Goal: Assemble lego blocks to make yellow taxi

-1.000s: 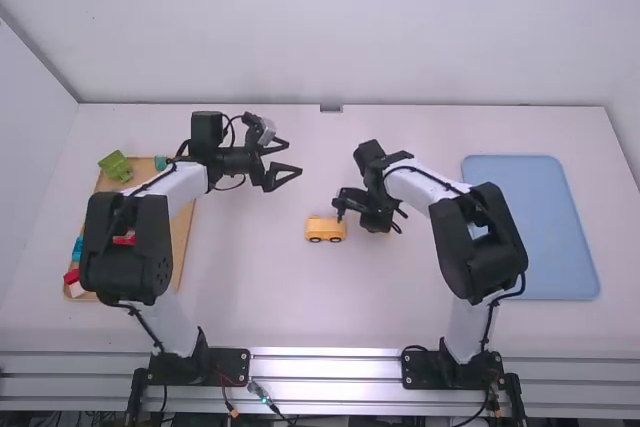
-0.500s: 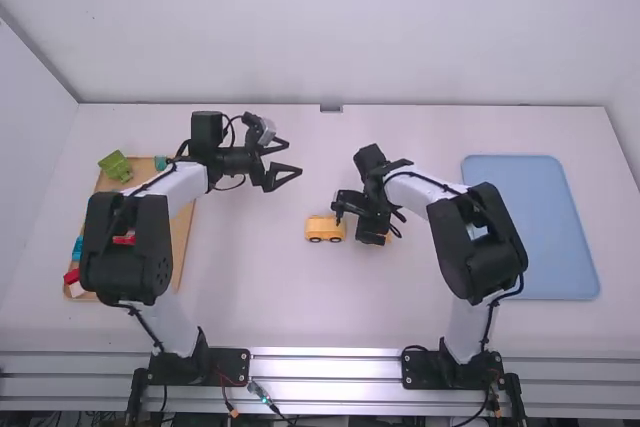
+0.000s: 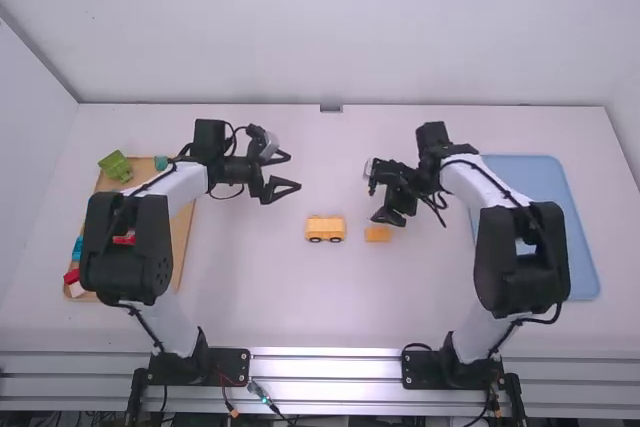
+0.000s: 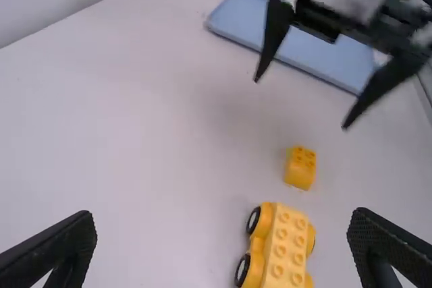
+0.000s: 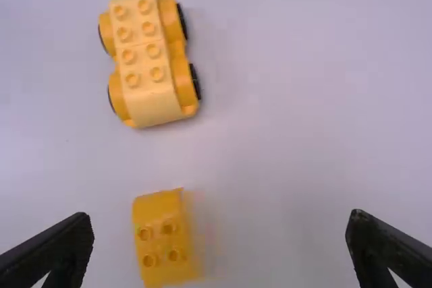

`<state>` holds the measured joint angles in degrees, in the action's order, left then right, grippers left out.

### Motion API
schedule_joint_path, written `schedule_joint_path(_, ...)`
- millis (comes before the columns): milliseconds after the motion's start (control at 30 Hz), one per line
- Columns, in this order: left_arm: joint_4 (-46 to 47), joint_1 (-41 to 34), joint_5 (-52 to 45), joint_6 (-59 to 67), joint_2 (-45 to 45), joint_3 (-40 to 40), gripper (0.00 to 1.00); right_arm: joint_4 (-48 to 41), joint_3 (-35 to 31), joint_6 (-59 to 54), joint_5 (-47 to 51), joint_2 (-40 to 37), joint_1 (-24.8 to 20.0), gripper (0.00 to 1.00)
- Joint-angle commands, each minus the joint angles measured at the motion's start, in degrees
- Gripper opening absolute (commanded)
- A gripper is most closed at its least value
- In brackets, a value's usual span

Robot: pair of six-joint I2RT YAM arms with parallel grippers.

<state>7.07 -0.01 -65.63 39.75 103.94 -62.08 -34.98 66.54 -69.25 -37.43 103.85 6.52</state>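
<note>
The yellow car body (image 3: pixel 325 229) stands on its black wheels mid-table, its studded top (image 5: pixel 143 55) facing up in the right wrist view. A small yellow block (image 3: pixel 378 234) lies apart from it, just to its right; its studs face up in the left wrist view (image 4: pixel 300 167). My left gripper (image 3: pixel 284 174) is open above the table, left of and beyond the car, nothing between its fingers (image 4: pixel 50 251). My right gripper (image 3: pixel 378 198), also open and holding nothing, hangs beyond the small block; in its own view (image 5: pixel 219 247) the block sits between and below the spread fingers.
At the left, a wooden tray (image 3: pixel 181 237) holds red and blue pieces, partly under the left arm, with a green block (image 3: pixel 116 166) at its far corner. A blue tray (image 3: pixel 575 237) lies at the right, partly behind the right arm.
The right gripper has drawn back from beside the car toward the right and away, uncovering the small yellow block on the table. My left gripper has shifted only slightly.
</note>
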Motion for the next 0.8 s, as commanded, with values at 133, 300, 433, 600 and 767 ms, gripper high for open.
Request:
schedule_joint_path(133,2.1,-0.4,-2.9,13.8,0.3,0.8,0.99,13.1,-13.1,-3.0,-15.7,-0.1,-4.9,0.99)
schedule_joint_path(300,-0.8,-0.4,-2.9,15.6,0.3,4.3,0.99,23.7,-20.4,-2.2,-19.1,-0.1,-6.8,0.99)
schedule_joint_path(433,-5.1,-0.4,-3.9,15.0,0.3,7.3,0.99,27.7,-23.1,-0.4,-19.6,-0.1,-7.6,0.99)
schedule_joint_path(600,-10.6,-0.4,-9.1,15.1,0.3,10.1,0.99,29.0,-23.7,-2.4,-19.8,2.4,-7.5,0.99)
schedule_joint_path(767,-13.8,-0.4,-11.4,15.1,0.3,11.5,0.99,32.1,-23.6,-4.1,-19.8,8.1,-8.2,0.99)
